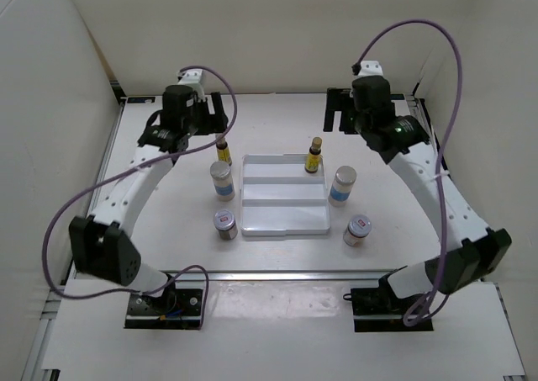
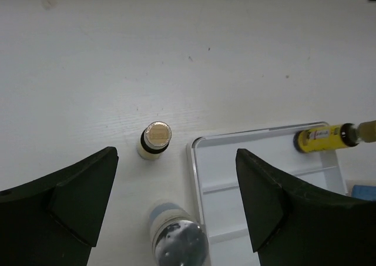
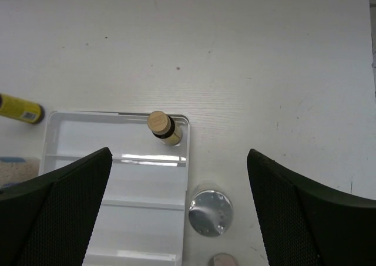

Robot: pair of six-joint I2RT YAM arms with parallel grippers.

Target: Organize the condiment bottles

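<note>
One slim amber condiment bottle stands on the back step of the white tray, at its right corner. The other amber bottle stands on the table just left of the tray. The two white blue-label bottles flank the tray, and the two short red-white ones stand nearer on each side. My left gripper hangs open high above the left amber bottle. My right gripper is open above the tray's right edge, clear of the bottle on the tray.
White walls close in the table at the left, back and right. The arms' cables loop above both sides. The tray's middle and front steps hold nothing. An aluminium rail runs along the near edge by the arm bases.
</note>
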